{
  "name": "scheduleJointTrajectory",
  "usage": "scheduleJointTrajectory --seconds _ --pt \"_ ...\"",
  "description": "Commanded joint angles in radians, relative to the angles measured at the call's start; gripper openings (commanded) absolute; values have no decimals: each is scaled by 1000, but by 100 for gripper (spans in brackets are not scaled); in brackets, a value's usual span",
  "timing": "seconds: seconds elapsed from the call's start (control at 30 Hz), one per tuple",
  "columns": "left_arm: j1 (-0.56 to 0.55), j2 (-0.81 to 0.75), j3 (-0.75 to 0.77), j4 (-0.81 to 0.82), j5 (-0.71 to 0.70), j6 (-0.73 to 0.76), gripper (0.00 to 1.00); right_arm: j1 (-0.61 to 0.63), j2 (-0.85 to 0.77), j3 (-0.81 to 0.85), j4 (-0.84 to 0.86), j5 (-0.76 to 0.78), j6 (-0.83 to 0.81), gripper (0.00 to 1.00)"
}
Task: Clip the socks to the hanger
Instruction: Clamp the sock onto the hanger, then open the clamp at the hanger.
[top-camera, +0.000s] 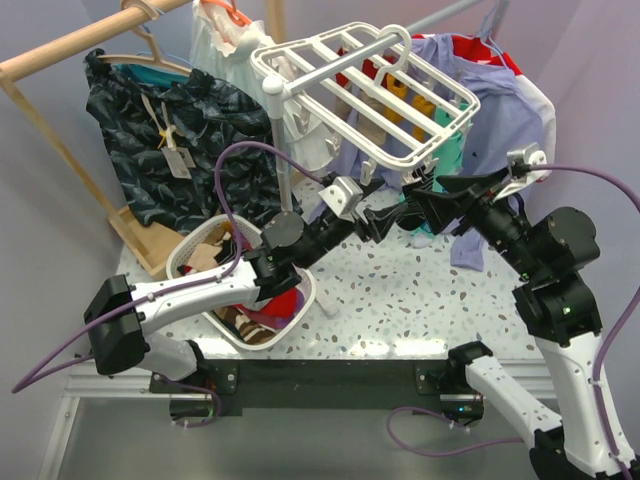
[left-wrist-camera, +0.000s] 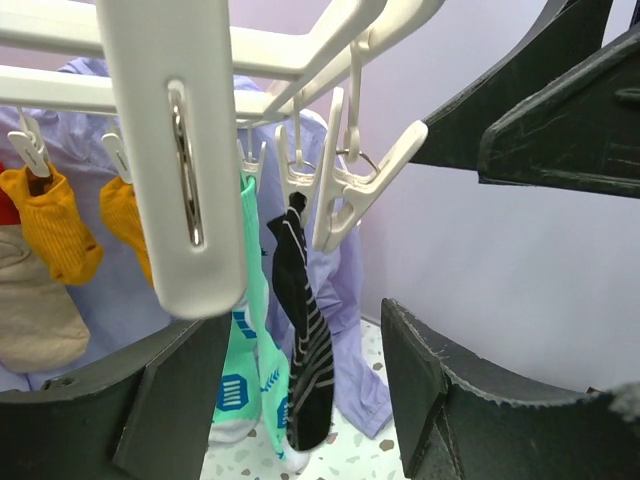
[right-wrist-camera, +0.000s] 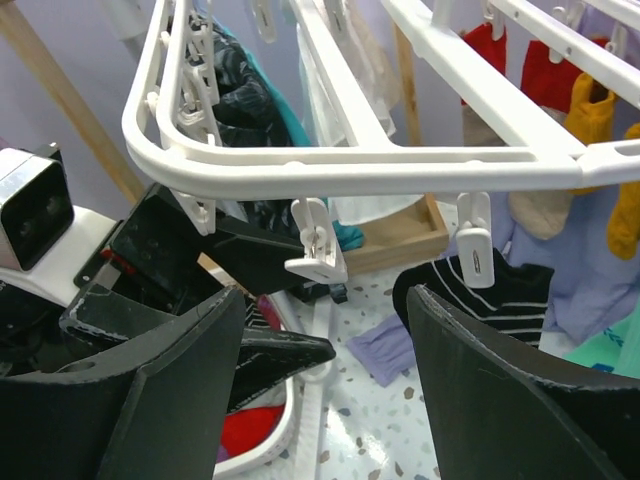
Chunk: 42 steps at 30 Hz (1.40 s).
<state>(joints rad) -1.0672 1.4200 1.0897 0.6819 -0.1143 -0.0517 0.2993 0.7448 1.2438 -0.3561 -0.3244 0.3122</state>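
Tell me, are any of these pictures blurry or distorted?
Top external: even, soft light, some glare along the table's front edge, all sharp. Left wrist: the nearest white clip looms oversized; the striped black sock is crisp. Right wrist: dark tool fingers block the bottom.

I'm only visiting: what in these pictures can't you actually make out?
Red cloth in the basket, top view: the left arm covers most of it; sock or not, unclear.
Red pieces hanging from the hanger, right wrist view: bars and the top edge cut them off.
Black striped sock, right wrist view: the right gripper has a finger hiding its lower part.
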Motion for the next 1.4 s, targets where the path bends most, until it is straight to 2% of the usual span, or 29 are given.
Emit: scheduleJointTrajectory --seconds 0.0,0.27,0.57,0.7,0.83,1.03,1.2,1.37 --pt "1 5 59 8 -30 6 66 3 42 49 91 -61 57 68" --pt "-7 5 59 2 -56 29 66 3 87 66 103 -36 106 64" --pt "-8 -4 45 11 -47 39 66 3 88 25 72 39 99 47" --pt "-7 -12 24 34 -28 47 66 1 80 17 68 82 93 42" --pt "-8 -20 -5 74 7 92 66 1 73 17 51 116 76 37" --pt "-11 -10 -24 157 47 170 67 1 74 26 51 117 70 24" --pt "-37 16 -17 223 19 240 67 3 76 31 48 116 61 8" --pt "-76 72 -19 344 -54 375 67 1 77 42 32 104 56 4"
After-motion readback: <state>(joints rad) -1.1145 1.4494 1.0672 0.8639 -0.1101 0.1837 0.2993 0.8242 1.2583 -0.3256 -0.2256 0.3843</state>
